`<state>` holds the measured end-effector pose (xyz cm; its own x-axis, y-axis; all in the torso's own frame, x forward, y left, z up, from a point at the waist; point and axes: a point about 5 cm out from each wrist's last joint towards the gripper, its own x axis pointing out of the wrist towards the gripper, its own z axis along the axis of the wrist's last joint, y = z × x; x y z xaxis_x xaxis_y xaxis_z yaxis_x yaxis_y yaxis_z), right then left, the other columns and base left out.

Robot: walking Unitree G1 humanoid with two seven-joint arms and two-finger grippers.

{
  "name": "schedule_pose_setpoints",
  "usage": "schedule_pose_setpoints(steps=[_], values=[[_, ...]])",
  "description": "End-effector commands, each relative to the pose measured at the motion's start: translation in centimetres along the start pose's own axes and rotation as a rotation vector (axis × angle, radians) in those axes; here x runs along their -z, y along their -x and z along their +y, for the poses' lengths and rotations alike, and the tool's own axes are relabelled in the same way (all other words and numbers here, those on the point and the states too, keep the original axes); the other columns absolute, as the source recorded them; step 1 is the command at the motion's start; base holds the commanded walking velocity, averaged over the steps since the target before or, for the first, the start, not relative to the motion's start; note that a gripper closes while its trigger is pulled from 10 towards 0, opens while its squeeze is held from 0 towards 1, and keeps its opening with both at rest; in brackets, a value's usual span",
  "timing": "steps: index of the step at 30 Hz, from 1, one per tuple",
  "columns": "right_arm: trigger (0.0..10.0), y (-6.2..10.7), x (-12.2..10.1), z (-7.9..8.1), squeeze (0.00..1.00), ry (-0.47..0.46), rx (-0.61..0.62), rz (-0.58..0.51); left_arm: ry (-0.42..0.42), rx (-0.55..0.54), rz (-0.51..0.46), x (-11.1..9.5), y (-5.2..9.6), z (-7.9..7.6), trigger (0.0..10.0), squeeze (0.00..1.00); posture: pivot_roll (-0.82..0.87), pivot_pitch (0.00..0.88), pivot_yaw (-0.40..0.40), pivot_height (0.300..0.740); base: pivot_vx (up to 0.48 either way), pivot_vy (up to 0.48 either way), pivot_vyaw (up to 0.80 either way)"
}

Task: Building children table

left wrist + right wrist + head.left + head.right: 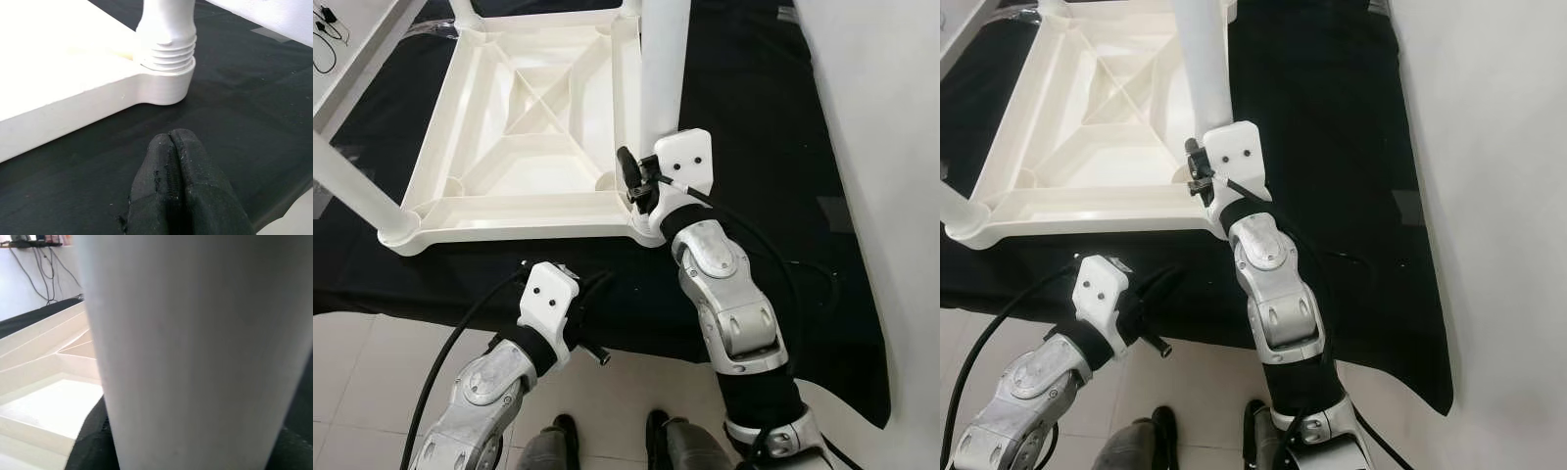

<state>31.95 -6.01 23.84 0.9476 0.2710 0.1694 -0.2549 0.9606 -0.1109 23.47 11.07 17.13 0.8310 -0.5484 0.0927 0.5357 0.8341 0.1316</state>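
The leg (664, 59) runs off the top edge; the right gripper's (641, 186) fingers show just left of its mount.

The upright white leg (1203, 59) is being gripped, apparently, by the right gripper (1203, 176) at the upturned tabletop's (1087, 117) four-o'clock corner.
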Motion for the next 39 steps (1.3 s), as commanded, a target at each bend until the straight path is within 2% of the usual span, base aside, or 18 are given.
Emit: schedule_pose_setpoints(steps=[1, 2, 4, 8, 12, 13, 14, 15, 17, 18, 22, 24, 25, 26, 32, 33, 35, 39], values=[[10.0, 0.4, 4.6, 0.1, 0.65, -0.076, -0.021, 0.229, -0.006, -0.022, 0.007, 0.3, 0.2, 0.3, 10.0, 0.00, 0.12, 0.249, -0.037, 0.740, 0.000, 0.000, 0.00], [10.0, 0.2, 4.2, 0.0, 1.00, -0.106, -0.038, 0.200, -0.013, -0.029, 0.003, 0.2, 0.2, 0.4, 10.0, 0.00, 0.12, 0.244, -0.037, 0.740, 0.000, 0.000, 0.00], [10.0, -0.5, 3.2, -0.5, 1.00, -0.156, -0.084, 0.134, -0.030, -0.040, -0.009, -0.1, 0.2, 0.7, 10.0, 0.00, 0.12, 0.238, -0.037, 0.740, 0.000, 0.000, 0.00], [10.0, -1.3, 2.1, -1.4, 1.00, -0.167, -0.148, 0.077, -0.042, -0.050, -0.019, -0.4, 0.3, 1.0, 10.0, 0.00, 0.13, 0.231, -0.038, 0.740, 0.000, 0.000, 0.00], [10.0, -2.3, 1.5, -2.9, 1.00, -0.083, -0.245, 0.056, -0.050, -0.058, -0.024, -0.5, 0.4, 1.2, 10.0, 0.00, 0.13, 0.226, -0.040, 0.740, 0.000, 0.000, 0.00], [10.0, -2.6, 1.5, -3.3, 0.15, -0.073, -0.264, 0.052, -0.050, -0.058, -0.024, -0.5, 0.4, 1.1, 10.0, 0.00, 0.13, 0.226, -0.040, 0.740, 0.000, 0.000, 0.00], [10.0, -2.9, 1.1, -3.7, 0.15, -0.059, -0.323, 0.032, -0.052, -0.057, -0.023, -0.4, 0.3, 1.1, 10.0, 0.00, 0.13, 0.222, -0.043, 0.740, 0.000, 0.000, 0.00], [10.0, -3.1, 0.8, -4.0, 0.00, -0.045, -0.367, 0.019, -0.052, -0.056, -0.024, -0.4, 0.3, 1.0, 10.0, 0.00, 0.13, 0.222, -0.043, 0.740, 0.000, 0.000, 0.00], [10.0, -3.1, 0.8, -4.0, 0.00, -0.045, -0.367, 0.019, -0.052, -0.056, -0.024, -0.4, 0.3, 1.0, 10.0, 0.00, 0.13, 0.222, -0.043, 0.740, 0.000, 0.000, 0.00], [10.0, -3.5, 0.0, -4.4, 0.00, -0.036, -0.472, -0.011, -0.052, -0.053, -0.027, -0.4, 0.2, 0.8, 10.0, 0.00, 0.14, 0.219, -0.047, 0.740, 0.000, 0.000, 0.00], [10.0, -4.0, -0.9, -4.7, 0.00, -0.049, -0.610, -0.046, -0.051, -0.050, -0.030, -0.4, 0.1, 0.6, 10.0, 0.00, 0.14, 0.217, -0.049, 0.740, 0.000, 0.000, 0.00], [10.0, -3.9, -1.3, -4.0, 0.00, -0.028, -0.791, -0.067, -0.054, -0.043, -0.032, -0.4, 0.0, 0.5, 10.0, 0.00, 0.15, 0.215, -0.056, 0.740, 0.000, 0.000, 0.00], [10.0, -3.9, -1.3, -4.0, 0.00, -0.028, -0.791, -0.067, -0.054, -0.043, -0.032, -0.4, 0.0, 0.5, 10.0, 0.00, 0.15, 0.215, -0.056, 0.740, 0.000, 0.000, 0.00], [10.0, -3.9, -1.5, -3.8, 0.00, -0.035, -0.905, -0.075, -0.057, -0.041, -0.033, -0.5, 0.0, 0.5, 10.0, 0.00, 0.15, 0.211, -0.063, 0.740, 0.000, 0.000, 0.00], [10.0, -4.3, -1.5, -3.8, 0.00, -0.060, -0.975, -0.058, -0.062, -0.044, -0.037, -0.5, -0.2, 0.6, 10.0, 0.00, 0.15, 0.204, -0.069, 0.740, 0.000, 0.000, 0.00], [7.8, -4.4, -1.3, -3.8, 0.00, -0.061, -0.977, -0.050, -0.063, -0.044, -0.038, -0.5, -0.2, 0.6, 10.0, 0.00, 0.15, 0.204, -0.069, 0.740, 0.000, 0.000, 0.00], [0.0, -4.8, -0.9, -3.8, 0.00, -0.056, -0.980, -0.031, -0.064, -0.042, -0.040, -0.5, -0.3, 0.5, 10.0, 0.00, 0.15, 0.201, -0.069, 0.740, 0.000, 0.000, 0.00], [0.0, -5.0, -0.5, -4.0, 0.00, -0.068, -0.977, -0.016, -0.064, -0.038, -0.044, -0.5, -0.4, 0.5, 10.0, 0.00, 0.15, 0.199, -0.069, 0.740, 0.000, 0.000, 0.00]])
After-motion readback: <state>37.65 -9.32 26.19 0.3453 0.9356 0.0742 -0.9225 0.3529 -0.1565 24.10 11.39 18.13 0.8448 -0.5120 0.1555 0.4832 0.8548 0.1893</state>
